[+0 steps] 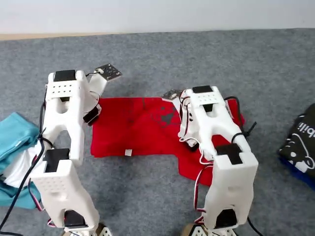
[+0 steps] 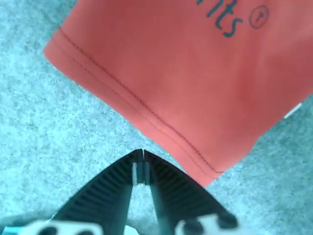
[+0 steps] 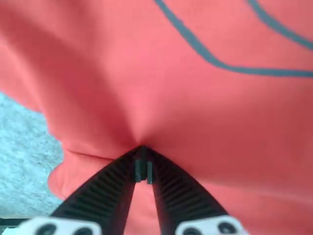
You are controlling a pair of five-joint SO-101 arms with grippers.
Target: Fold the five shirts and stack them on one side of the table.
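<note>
Now the right hand [image 3: 142, 149] pinches the red shirt [image 1: 133, 125], while the left hand [image 2: 143, 154] sits closed, empty, beside its hem.

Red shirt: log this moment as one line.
red shirt: flat, mid-table | left gripper: shut, beside its edge, off cloth | right gripper: shut on red shirt, cloth puckered

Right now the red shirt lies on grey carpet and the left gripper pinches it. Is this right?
No. The right gripper pinches the red shirt; the right wrist view shows cloth gathered at its tips. The left gripper is shut beside it.
</note>
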